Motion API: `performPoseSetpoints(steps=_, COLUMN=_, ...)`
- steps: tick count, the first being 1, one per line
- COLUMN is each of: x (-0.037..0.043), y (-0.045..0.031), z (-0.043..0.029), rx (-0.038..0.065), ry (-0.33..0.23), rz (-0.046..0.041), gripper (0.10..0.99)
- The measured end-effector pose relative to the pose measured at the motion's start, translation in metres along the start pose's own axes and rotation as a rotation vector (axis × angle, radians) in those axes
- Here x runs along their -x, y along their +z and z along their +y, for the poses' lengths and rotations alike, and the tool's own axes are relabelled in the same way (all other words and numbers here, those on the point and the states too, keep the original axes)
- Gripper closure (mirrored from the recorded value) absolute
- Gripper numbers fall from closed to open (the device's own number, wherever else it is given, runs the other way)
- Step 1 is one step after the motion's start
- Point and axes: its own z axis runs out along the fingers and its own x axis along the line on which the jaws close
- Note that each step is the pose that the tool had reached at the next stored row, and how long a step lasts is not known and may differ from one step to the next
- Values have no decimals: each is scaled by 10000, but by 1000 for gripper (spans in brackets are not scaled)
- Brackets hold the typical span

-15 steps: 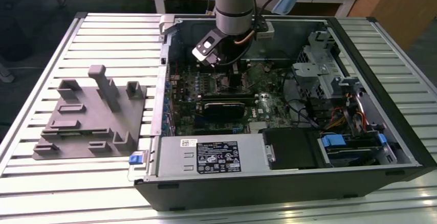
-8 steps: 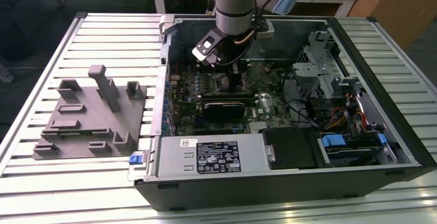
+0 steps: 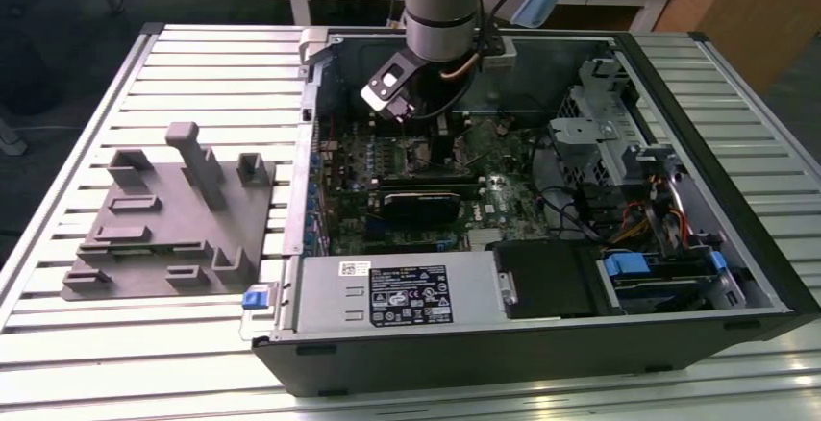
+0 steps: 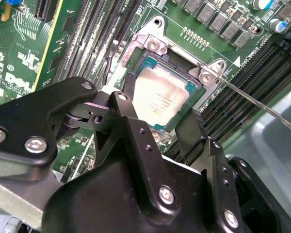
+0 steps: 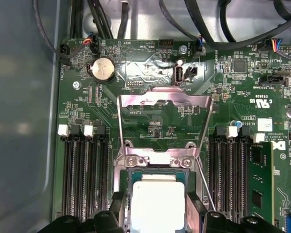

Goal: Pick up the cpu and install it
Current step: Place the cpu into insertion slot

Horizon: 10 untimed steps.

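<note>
Gripper (image 4: 157, 104): black, 2 fingers (image 4: 136, 136); seen open at opposite edges of the cpu in both wrist views.
Cpu (image 4: 160, 94): silvery top, green rim; lying flat and low in the socket. Whether it is fully seated can't be told.
Socket (image 4: 153, 46): metal frame on the green motherboard (image 5: 150, 73), just around the cpu.
Load plate (image 5: 165, 104): seen swung open, clear of the cpu.
Lever (image 4: 254, 102): thin metal rod, seen unlatched, slanting away beside the socket.
Memory slots (image 5: 82, 174): black rows, found on both sides of the socket.
Arm (image 3: 443, 8): in the exterior view, seen over the open pc case (image 3: 718, 315), w/ its wrist above the board.
Fixture (image 3: 167, 219): gray plastic, laid on the slatted table (image 3: 77, 344) at the exterior view's left of the case, well apart from the gripper.
</note>
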Motion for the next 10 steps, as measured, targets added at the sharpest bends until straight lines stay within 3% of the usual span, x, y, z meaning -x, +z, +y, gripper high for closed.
performPoseSetpoints(steps=10, x=0, y=-31, z=2, rx=0, ry=-1, rz=1, gripper=490)
